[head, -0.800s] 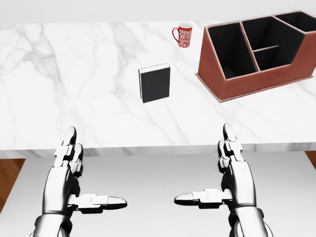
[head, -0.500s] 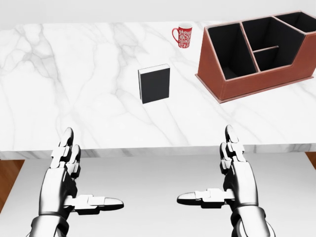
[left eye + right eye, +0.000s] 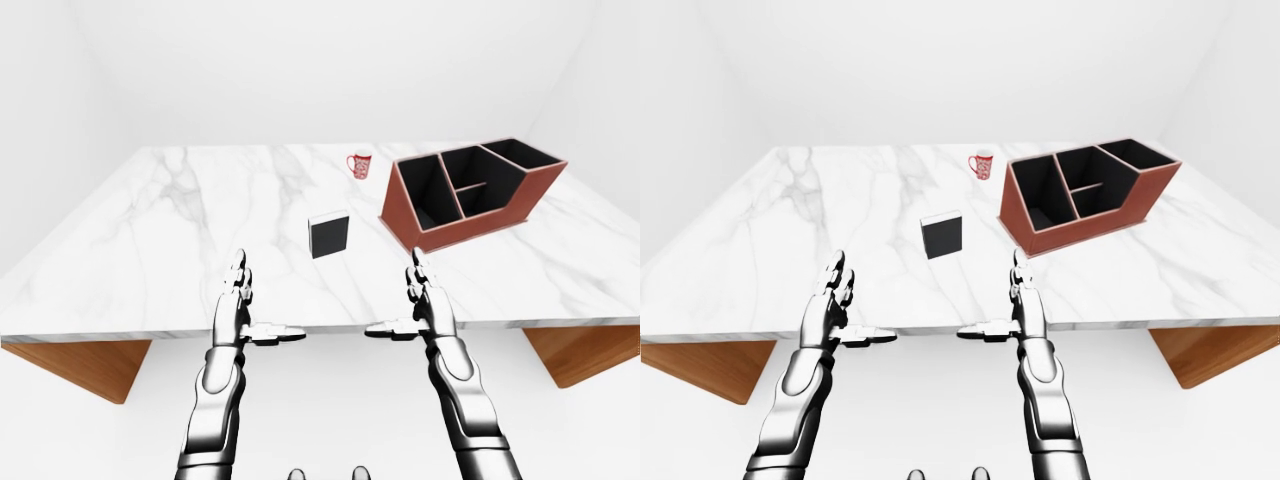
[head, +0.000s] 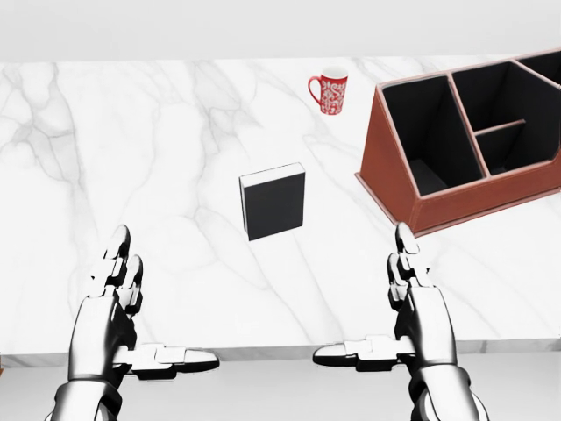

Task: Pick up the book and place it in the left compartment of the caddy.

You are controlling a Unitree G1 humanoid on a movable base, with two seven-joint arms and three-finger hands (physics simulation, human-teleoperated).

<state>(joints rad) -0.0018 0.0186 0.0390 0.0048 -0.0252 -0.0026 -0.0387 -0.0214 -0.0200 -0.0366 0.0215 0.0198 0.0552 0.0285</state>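
Observation:
A black book [image 4: 273,201] with a white page edge stands upright on the white marble table [image 4: 131,158], near the middle of the head view. The red-brown caddy [image 4: 421,209] with black compartments stands at the right; its left compartment [image 4: 426,140] holds nothing. My left hand [image 4: 131,324] is open at the lower left, over the table's near edge. My right hand [image 4: 399,324] is open at the lower right. Both hands are empty and well below the book.
A red patterned mug [image 4: 330,91] stands near the table's top edge, above the book and left of the caddy. The table's near edge [image 4: 280,355] runs along the bottom of the head view. White walls surround the table [image 3: 300,70].

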